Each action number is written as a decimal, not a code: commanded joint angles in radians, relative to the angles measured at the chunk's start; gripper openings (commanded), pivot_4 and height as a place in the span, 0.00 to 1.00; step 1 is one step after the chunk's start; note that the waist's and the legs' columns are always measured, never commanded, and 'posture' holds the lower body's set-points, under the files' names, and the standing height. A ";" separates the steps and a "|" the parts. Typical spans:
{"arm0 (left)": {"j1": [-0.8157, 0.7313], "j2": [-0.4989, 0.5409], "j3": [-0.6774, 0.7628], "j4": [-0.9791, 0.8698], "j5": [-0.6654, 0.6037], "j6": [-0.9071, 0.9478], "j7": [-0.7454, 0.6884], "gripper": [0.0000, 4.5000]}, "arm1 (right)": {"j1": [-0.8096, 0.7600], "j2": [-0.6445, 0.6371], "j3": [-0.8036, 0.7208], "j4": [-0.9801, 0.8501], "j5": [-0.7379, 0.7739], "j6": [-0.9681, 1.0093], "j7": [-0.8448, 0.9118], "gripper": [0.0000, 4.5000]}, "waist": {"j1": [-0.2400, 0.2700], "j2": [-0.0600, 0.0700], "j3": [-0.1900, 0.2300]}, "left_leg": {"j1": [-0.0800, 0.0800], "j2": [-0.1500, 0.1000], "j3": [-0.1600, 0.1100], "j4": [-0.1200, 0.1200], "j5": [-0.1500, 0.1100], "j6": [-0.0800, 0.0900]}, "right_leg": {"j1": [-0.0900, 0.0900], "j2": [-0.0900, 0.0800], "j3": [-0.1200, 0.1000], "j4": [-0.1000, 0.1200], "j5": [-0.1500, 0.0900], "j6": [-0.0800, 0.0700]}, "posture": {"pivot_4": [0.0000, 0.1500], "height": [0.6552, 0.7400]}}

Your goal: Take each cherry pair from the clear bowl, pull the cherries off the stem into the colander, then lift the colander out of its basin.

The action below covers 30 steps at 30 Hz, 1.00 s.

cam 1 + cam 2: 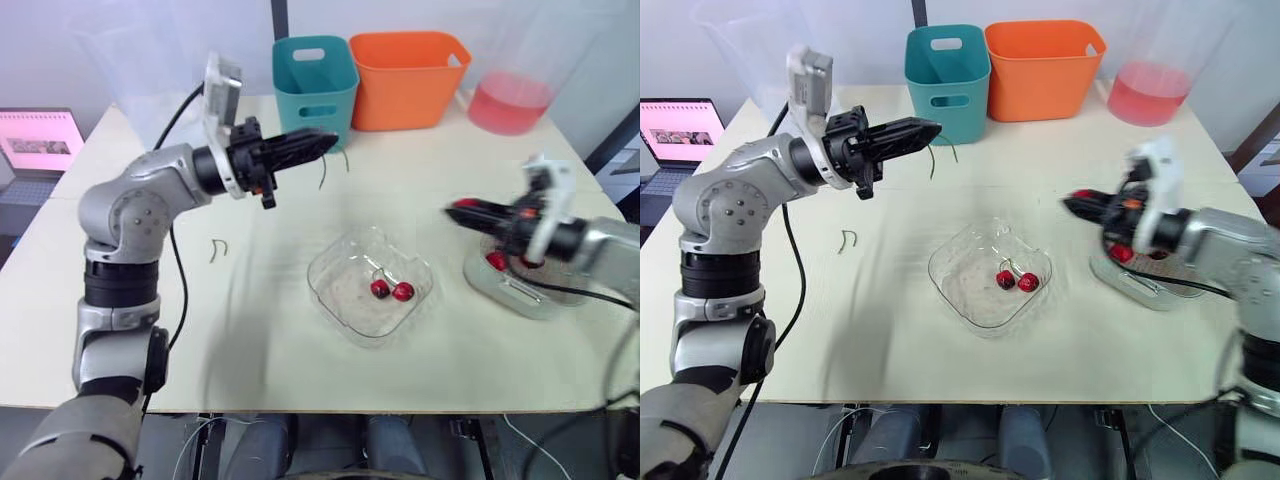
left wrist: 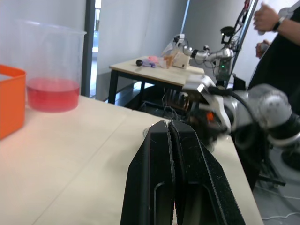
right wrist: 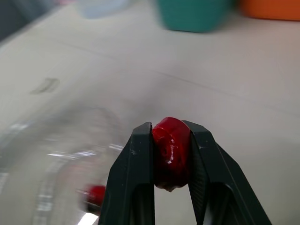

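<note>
Because the clear bowl [image 1: 335,292] sits near the middle of the pale surface [image 1: 250,365], open room lies on most sides of it. A wide strip runs between the bowl and the near edge, and a broad stretch on the bowl's left is broken by one loose stem [image 1: 218,248] lying flat. Beyond the bowl, toward the far edge, a teal bin [image 1: 315,80] and an orange bin [image 1: 405,85] stand side by side, with a beaker [image 1: 510,100] of pink liquid further right. A laptop [image 1: 40,140] lies past the surface's left edge, far from the bowl. One cherry pair [image 1: 390,290] lies inside the bowl, its two red fruits touching. To the right of the bowl, apart from it and toward the right edge, the colander [image 1: 520,287] rests in its basin [image 1: 476,272] with red fruit in it. The right end effector [image 1: 455,210] hangs in the air between the bowl and the colander, nearer the colander, and its two fingers are clamped on a single red cherry [image 3: 171,146]. The left end effector [image 1: 330,140] is raised beyond the bowl's far left side, just in front of the teal bin. Its fingers are pressed tight together, and a thin green forked stem [image 1: 322,175] dangles from the tip. The cherry pair in the bowl lies well apart from both end effectors.
</note>
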 commanded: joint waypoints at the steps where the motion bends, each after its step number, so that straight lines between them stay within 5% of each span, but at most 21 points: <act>1: -0.003 0.002 -0.003 -0.028 0.010 -0.033 -0.016 0.00 | 0.069 -0.061 -0.054 0.061 -0.101 -0.102 0.055 0.17 | -0.002 0.000 0.000 | 0.000 0.000 0.000 0.000 0.000 0.000 | 0.000 0.000 0.000 0.000 0.000 0.000 | 1.00 1.00; 8: -0.004 -0.014 -0.034 0.007 0.051 -0.075 -0.033 0.00 | 0.055 -0.054 0.021 0.166 -0.253 -0.229 0.046 0.17 | -0.008 0.001 0.000 | 0.002 0.001 0.002 0.000 0.001 -0.002 | 0.000 0.001 0.001 0.001 0.000 0.000 | 1.00 1.00; 11: -0.003 -0.011 -0.034 0.014 0.063 -0.081 -0.038 0.00 | 0.033 -0.045 0.027 0.196 -0.279 -0.250 0.042 0.40 | -0.003 0.001 0.000 | 0.001 0.001 0.001 0.000 0.001 -0.002 | 0.000 0.001 0.001 0.001 0.000 0.000 | 1.00 1.00; 15: 0.000 -0.003 -0.024 0.022 0.073 -0.088 -0.036 0.00 | 0.010 -0.046 0.030 0.210 -0.297 -0.263 0.053 0.85 | 0.000 0.001 0.000 | 0.001 0.002 0.001 0.000 0.001 -0.002 | 0.000 0.000 0.001 0.000 0.000 0.000 | 1.00 1.00; 23: 0.025 0.030 0.067 0.032 0.041 -0.040 0.044 0.00 | -0.115 -0.004 0.048 0.046 -0.152 -0.135 0.079 0.85 | -0.012 0.001 0.000 | 0.001 0.002 0.000 0.000 0.001 -0.002 | 0.000 0.001 0.001 0.000 0.000 0.000 | 1.00 1.00; 30: 0.245 0.151 0.200 -0.003 -0.003 0.104 0.144 0.00 | -0.345 0.274 0.256 -0.280 0.186 0.127 -0.016 0.85 | -0.031 0.001 0.000 | 0.001 0.003 -0.005 -0.001 0.001 -0.002 | -0.002 0.002 0.000 0.003 0.000 0.000 | 1.00 1.00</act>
